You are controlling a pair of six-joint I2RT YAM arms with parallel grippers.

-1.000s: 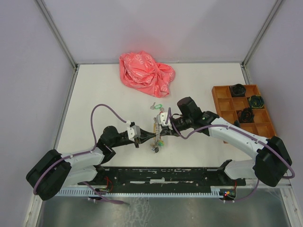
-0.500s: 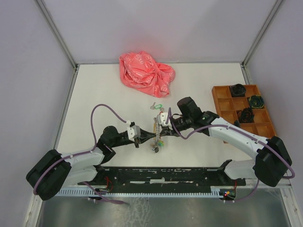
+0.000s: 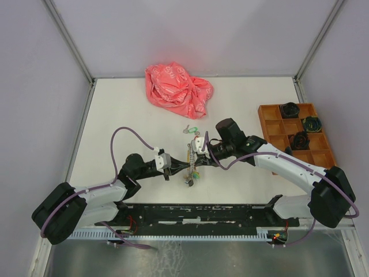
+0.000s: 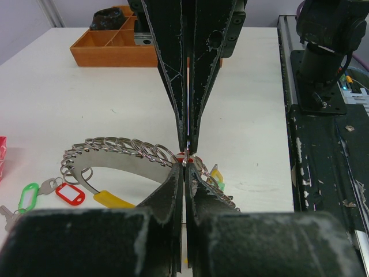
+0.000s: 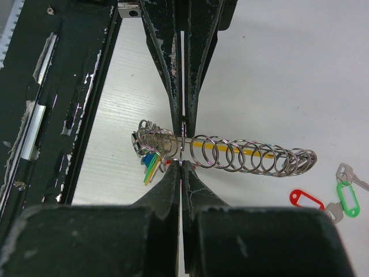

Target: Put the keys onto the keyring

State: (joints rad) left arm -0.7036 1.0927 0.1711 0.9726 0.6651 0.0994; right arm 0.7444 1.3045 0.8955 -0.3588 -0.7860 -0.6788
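Observation:
The keyring (image 5: 253,156) lies as a long row of small silver rings, with a bunch of blue, green and yellow tags (image 5: 150,165) at its end. It also shows in the left wrist view (image 4: 115,144) and the top view (image 3: 190,167). My left gripper (image 4: 185,164) and right gripper (image 5: 181,164) meet tip to tip, both shut on one small split ring in that row. A bit of red shows beside the ring. Two loose keys lie apart on the table, one with a red tag (image 5: 305,198) and one with a green tag (image 5: 347,196).
A crumpled pink bag (image 3: 177,89) lies at the back of the table. An orange compartment tray (image 3: 262,121) holding black parts stands at the right. The black base rail (image 3: 202,213) runs along the near edge. A yellow tag (image 4: 112,199) lies under the ring row.

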